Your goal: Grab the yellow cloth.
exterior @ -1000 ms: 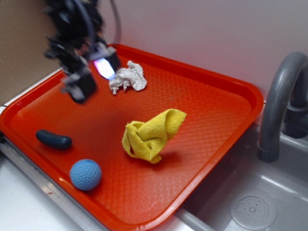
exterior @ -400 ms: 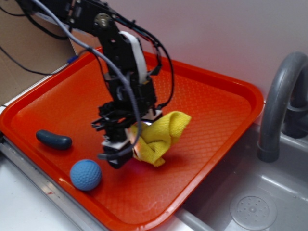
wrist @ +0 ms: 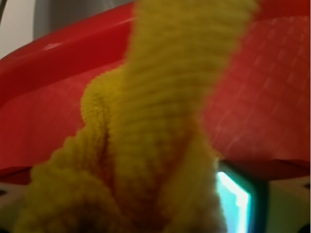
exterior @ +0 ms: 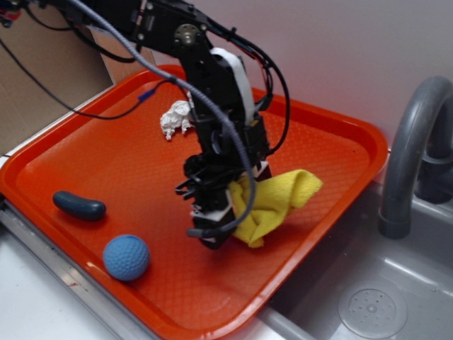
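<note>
Nearest, a blue golf ball (exterior: 126, 257) sits by the red tray's (exterior: 340, 152) front rim. Mid-tray, the fingers (exterior: 212, 225) pinch the yellow cloth (exterior: 279, 202), open tray floor rightward. Beyond, a white paper wad (exterior: 173, 118).

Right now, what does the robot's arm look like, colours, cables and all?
The black metal arm has blocky jointed links, one with a white panel. Loose black cables loop alongside, and a round silver hub marks a joint. Its black tool ends in dark fingers.
</note>
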Robot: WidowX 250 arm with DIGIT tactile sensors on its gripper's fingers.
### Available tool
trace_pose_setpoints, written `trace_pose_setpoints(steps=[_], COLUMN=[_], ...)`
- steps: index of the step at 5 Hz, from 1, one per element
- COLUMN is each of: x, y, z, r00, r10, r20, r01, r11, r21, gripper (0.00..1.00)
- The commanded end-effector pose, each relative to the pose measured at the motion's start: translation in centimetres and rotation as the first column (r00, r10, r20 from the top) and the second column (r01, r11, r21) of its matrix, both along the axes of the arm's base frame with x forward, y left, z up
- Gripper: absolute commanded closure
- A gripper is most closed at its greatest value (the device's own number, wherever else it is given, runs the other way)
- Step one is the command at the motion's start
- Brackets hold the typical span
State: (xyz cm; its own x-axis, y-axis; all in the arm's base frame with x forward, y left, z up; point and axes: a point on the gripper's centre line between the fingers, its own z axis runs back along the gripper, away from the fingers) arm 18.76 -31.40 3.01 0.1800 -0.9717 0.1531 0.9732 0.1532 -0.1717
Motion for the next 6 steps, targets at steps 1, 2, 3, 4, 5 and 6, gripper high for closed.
trace_pose_setpoints(steps=[1, 2, 3, 4, 5, 6], x=[-3.2, -2.4, -1.9, -2.2, -2.9, -3.6], y=[0.5, 2.6, 6.8, 10.1, 14.2, 18.0], z=[-0.2, 2.7, 7.5, 11.2, 15.1, 17.3], r00=[0.999, 0.968, 0.874, 0.730, 0.542, 0.316], r10=[0.039, 0.248, 0.479, 0.683, 0.838, 0.939], r20=[-0.006, 0.033, 0.074, 0.036, 0.066, 0.136], r01=[-0.038, -0.250, -0.483, -0.684, -0.837, -0.945], r11=[0.999, 0.966, 0.874, 0.728, 0.532, 0.298], r21=[0.033, 0.068, 0.050, 0.044, 0.126, 0.138], gripper=[1.00, 1.00, 1.00, 1.00, 1.00, 1.00])
